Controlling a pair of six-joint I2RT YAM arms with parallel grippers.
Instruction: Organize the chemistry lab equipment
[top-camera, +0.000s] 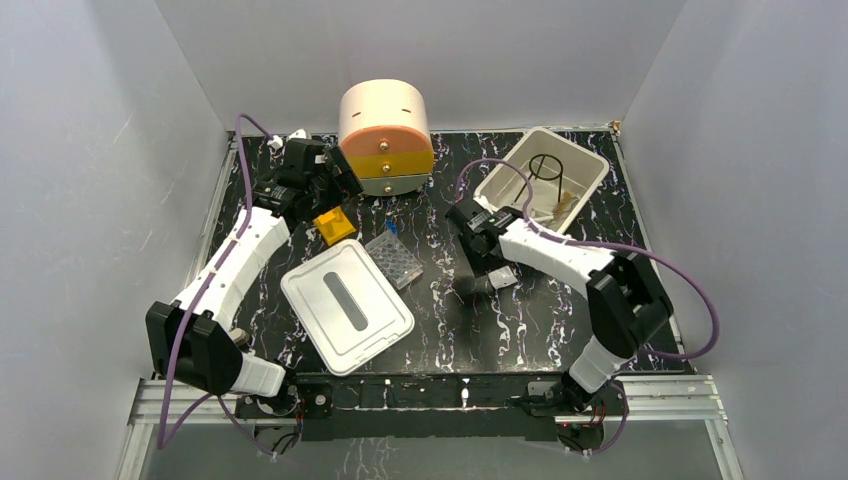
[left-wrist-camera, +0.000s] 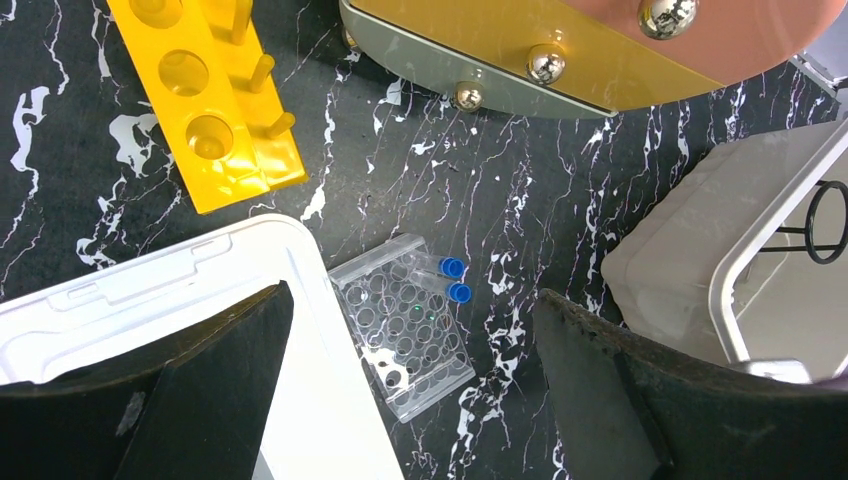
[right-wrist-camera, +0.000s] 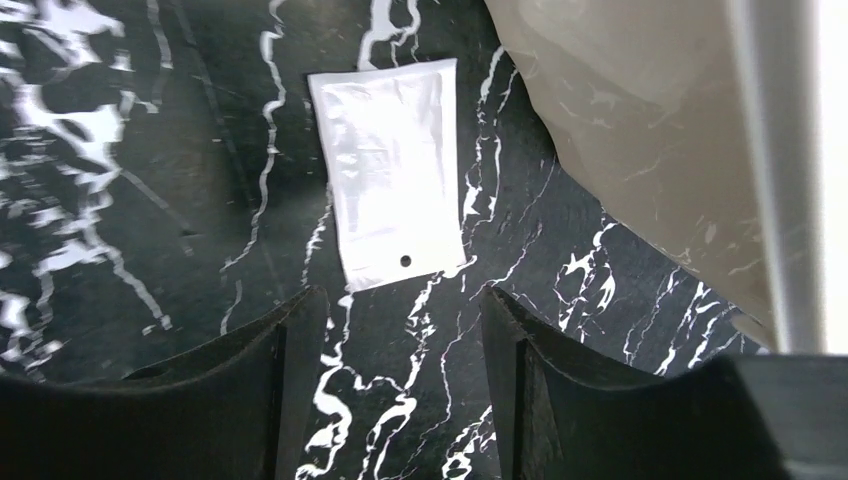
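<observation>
A clear well plate (left-wrist-camera: 405, 325) lies flat on the black marble table, with two blue-capped tubes (left-wrist-camera: 452, 280) at its far edge. My left gripper (left-wrist-camera: 410, 390) hangs open high above it, nothing between its fingers; from above, the left gripper (top-camera: 325, 180) sits near the drawer unit. A yellow rack (left-wrist-camera: 210, 100) lies to the left of the plate. My right gripper (right-wrist-camera: 400, 340) stands open just short of a small clear packet (right-wrist-camera: 390, 170) lying flat on the table. From above, the right gripper (top-camera: 476, 268) is left of the packet (top-camera: 503, 280).
The white lid (top-camera: 346, 305) with a grey slot lies beside the well plate (top-camera: 393, 258). The white bin (top-camera: 585, 175) at the back right holds a black wire ring (top-camera: 545, 165). The round peach-orange-yellow drawer unit (top-camera: 385, 135) stands at the back centre.
</observation>
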